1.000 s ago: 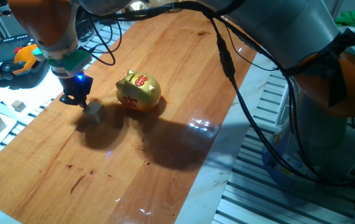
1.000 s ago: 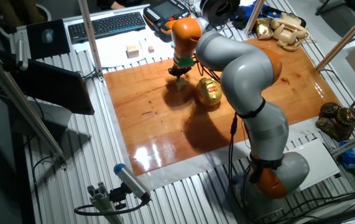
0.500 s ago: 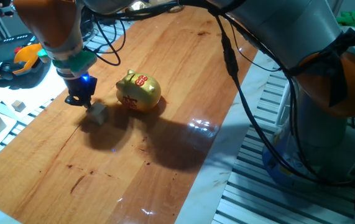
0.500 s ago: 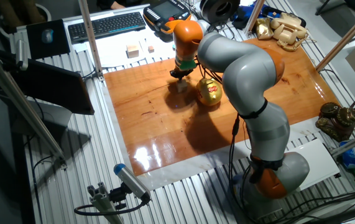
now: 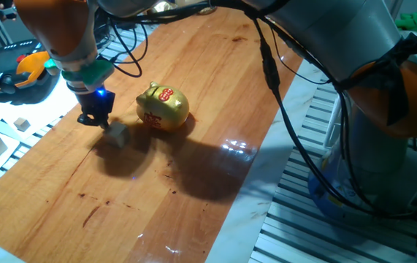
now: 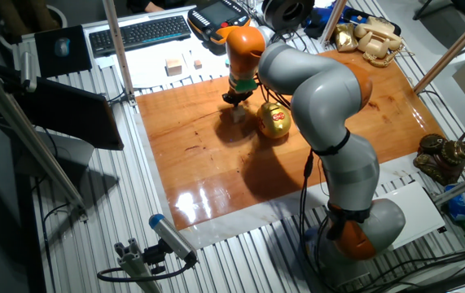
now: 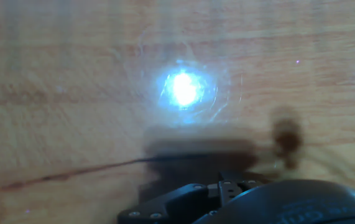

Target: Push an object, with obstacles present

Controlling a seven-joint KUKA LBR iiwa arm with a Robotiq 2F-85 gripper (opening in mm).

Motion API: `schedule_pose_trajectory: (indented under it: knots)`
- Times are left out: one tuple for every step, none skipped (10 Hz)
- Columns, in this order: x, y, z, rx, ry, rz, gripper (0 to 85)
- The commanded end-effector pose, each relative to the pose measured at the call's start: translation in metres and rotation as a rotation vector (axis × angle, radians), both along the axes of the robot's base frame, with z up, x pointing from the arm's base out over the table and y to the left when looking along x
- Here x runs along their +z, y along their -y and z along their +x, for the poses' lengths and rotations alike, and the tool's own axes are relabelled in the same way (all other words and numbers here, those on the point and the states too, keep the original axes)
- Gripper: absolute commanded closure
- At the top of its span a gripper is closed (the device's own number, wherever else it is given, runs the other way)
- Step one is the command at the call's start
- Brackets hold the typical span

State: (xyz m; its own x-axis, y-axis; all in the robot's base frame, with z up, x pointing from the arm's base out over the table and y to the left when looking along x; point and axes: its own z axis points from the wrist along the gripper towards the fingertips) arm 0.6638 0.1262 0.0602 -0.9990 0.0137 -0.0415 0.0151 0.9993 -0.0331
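Gripper point(image 5: 95, 117) set low against the far side of small wooden cube point(image 5: 117, 134), presumably to shove it past nearby golden piggy bank point(image 5: 163, 107); fingers are fully shut.

Small pale beige wooden cube point(image 5: 117, 134) point(image 6: 238, 113): plain faces, resting flat on the wooden worktop point(image 5: 193, 109), just beside the golden piggy bank point(image 5: 163, 107) point(image 6: 274, 120), apart from it. Piggy bank: shiny, round-bodied, upright, red markings on back and side, far bigger than the cube.
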Motion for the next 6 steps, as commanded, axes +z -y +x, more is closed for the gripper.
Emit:
schedule_pose_trajectory:
  knots:
    - [0.000,0.000,-0.0024,0.003,-0.002,-0.002,85.0]
    - [0.000,0.001,-0.0041,0.008,-0.002,-0.002,85.0]
    - [-0.002,0.002,-0.0059,0.008,0.001,-0.002,85.0]
    - [-0.003,0.001,-0.0079,0.005,0.004,-0.003,85.0]
    - [-0.004,0.002,-0.0106,0.004,0.005,-0.003,85.0]
    - [-0.004,0.002,-0.0129,0.000,0.004,-0.001,85.0]
